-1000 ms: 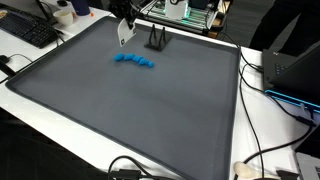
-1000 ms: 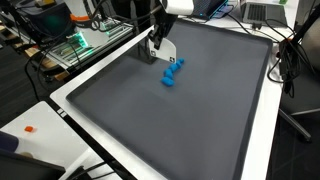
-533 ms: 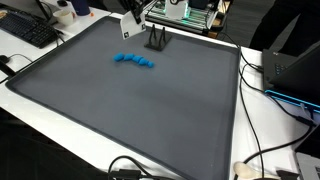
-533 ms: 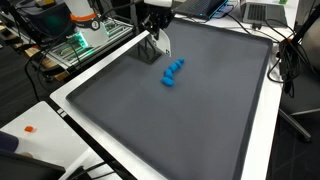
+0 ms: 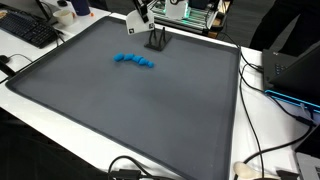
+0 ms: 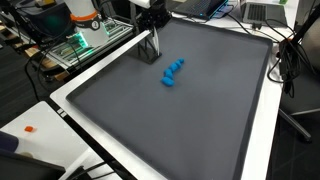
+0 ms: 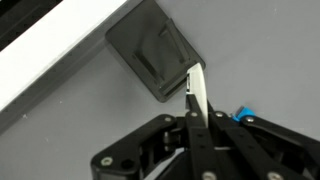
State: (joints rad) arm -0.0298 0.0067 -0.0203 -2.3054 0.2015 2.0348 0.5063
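Robot gripper (image 7: 196, 120) w/ fingers closed narrow on a thin white flat piece (image 7: 197, 92), held up off a big grey mat (image 5: 130, 115) that covers most of a white table (image 5: 256, 140). In the wrist view the piece shows edge-on: its long axis runs approx. bottom to top, leaning slightly, w/ the free end pointing at the near corner of a small black holder (image 7: 150, 52). The holder stands on the mat by its edge in both ext. views (image 6: 150, 47); its slot looks dark, contents can't be told. A blue bead string (image 5: 134, 61) lies flat nearby on the mat, apart from the holder.
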